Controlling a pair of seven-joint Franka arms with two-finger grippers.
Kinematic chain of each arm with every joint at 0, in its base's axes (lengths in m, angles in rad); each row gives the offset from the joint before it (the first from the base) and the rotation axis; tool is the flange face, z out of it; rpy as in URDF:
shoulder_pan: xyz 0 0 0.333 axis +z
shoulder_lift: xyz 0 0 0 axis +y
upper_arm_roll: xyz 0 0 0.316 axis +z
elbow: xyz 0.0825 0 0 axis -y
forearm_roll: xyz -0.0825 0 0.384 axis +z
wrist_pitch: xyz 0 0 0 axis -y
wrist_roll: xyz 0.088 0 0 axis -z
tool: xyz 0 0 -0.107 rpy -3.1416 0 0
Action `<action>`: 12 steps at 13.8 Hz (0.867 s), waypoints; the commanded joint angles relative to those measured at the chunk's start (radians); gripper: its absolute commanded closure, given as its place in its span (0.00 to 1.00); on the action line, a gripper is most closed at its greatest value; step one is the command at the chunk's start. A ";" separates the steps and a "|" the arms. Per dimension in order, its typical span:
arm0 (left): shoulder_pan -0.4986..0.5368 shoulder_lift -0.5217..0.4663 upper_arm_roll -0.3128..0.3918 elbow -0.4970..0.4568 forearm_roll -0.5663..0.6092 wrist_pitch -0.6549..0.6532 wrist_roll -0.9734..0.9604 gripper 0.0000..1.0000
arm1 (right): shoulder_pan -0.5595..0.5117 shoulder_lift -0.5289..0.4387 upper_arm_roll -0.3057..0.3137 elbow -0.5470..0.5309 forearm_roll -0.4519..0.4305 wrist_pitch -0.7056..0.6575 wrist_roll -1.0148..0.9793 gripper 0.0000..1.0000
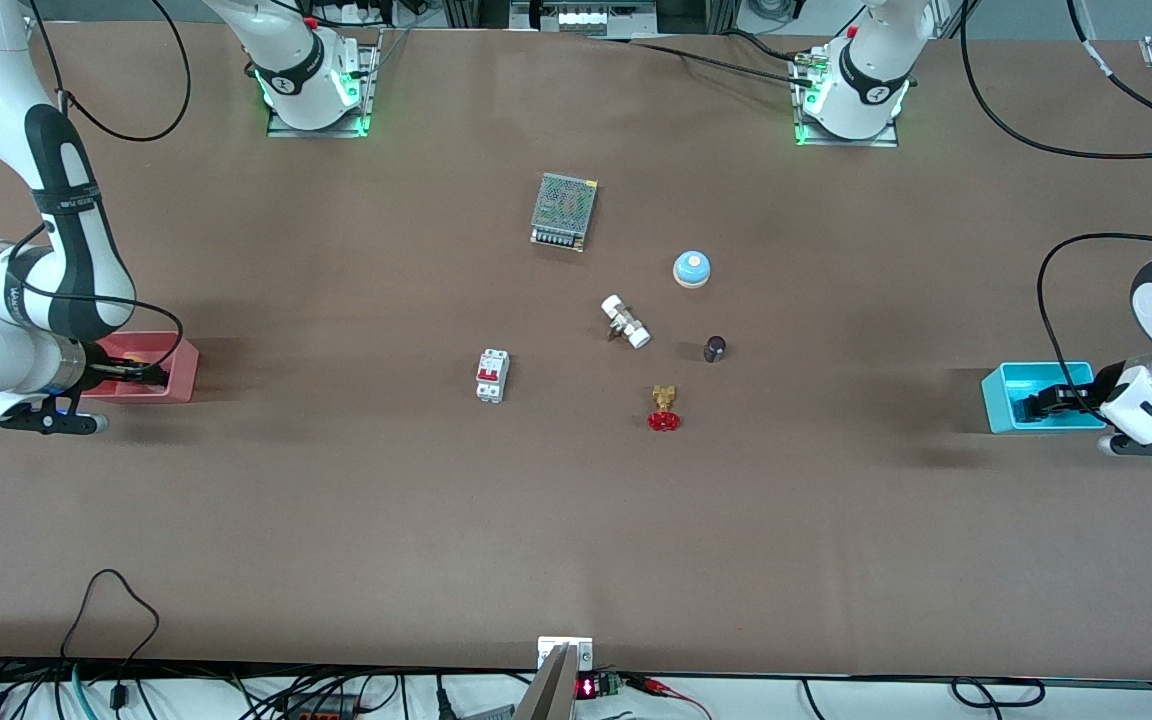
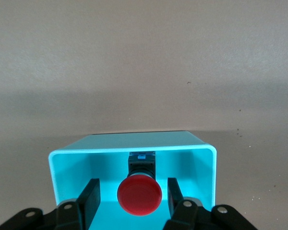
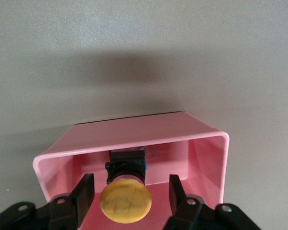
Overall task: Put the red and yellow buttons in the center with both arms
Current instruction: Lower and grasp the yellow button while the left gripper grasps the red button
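Observation:
The red button (image 2: 139,194) lies inside a cyan bin (image 2: 205,165) at the left arm's end of the table (image 1: 1001,395). My left gripper (image 2: 132,194) is open inside that bin (image 1: 1051,402), one finger on each side of the red cap, not touching it. The yellow button (image 3: 126,202) lies inside a pink bin (image 3: 211,153) at the right arm's end (image 1: 181,365). My right gripper (image 3: 130,194) is open inside that bin (image 1: 136,373), its fingers either side of the yellow cap with gaps. In the front view both buttons are hidden by the grippers.
In the middle of the table lie a mesh-covered power supply (image 1: 564,210), a blue-domed bell (image 1: 692,268), a white fitting (image 1: 626,321), a dark small cylinder (image 1: 715,348), a brass valve with a red handwheel (image 1: 664,409) and a white and red breaker (image 1: 492,376).

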 commanded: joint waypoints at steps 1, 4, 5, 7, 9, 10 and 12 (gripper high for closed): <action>0.011 0.009 -0.011 -0.005 0.015 0.023 0.018 0.36 | -0.015 0.005 0.008 0.003 -0.020 0.004 -0.010 0.31; 0.015 0.038 -0.011 -0.005 0.015 0.034 0.026 0.35 | -0.015 0.019 0.008 0.003 -0.020 0.002 -0.010 0.34; 0.016 0.040 -0.010 -0.005 0.015 0.034 0.027 0.36 | -0.015 0.019 0.008 0.001 -0.020 0.002 -0.010 0.34; 0.016 0.041 -0.011 -0.005 0.015 0.037 0.027 0.40 | -0.013 0.019 0.008 0.001 -0.020 -0.001 -0.012 0.39; 0.021 0.041 -0.011 -0.005 0.015 0.037 0.027 0.50 | -0.013 0.019 0.008 0.001 -0.020 -0.001 -0.012 0.47; 0.019 0.041 -0.011 -0.004 0.015 0.037 0.027 0.58 | -0.013 0.019 0.008 0.003 -0.020 -0.001 -0.012 0.51; 0.019 0.041 -0.011 -0.004 0.015 0.037 0.027 0.73 | -0.013 0.019 0.008 0.003 -0.020 -0.002 -0.013 0.60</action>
